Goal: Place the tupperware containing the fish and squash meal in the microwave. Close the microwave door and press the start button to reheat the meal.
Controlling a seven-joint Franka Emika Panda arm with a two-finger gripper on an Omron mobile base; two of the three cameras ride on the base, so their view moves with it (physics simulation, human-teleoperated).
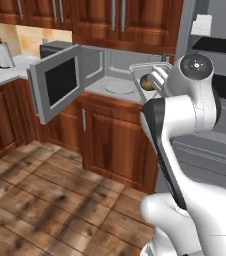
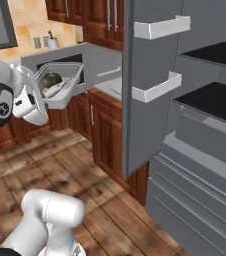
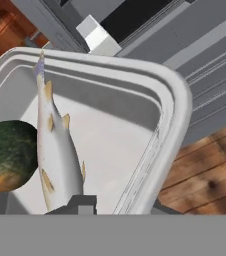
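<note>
The tupperware [image 3: 170,110] rim is being pinched by the end effector [image 3: 117,206] and held tilted in the air, beside the refrigerator door [image 2: 150,100]. A silver fish [image 3: 57,150] and green-orange squash [image 3: 7,155] are being carried inside. The microwave [image 1: 97,62] is standing ahead, its door [image 1: 55,85] swung wide.

You can see brown wood cabinets [image 1: 116,145] under the grey counter [image 1: 2,70]. A paper towel roll [image 1: 5,55] stands there, far from the hand. The big grey fridge [image 2: 195,125] stands open, and the wood floor [image 1: 45,200] lies below the hand.
</note>
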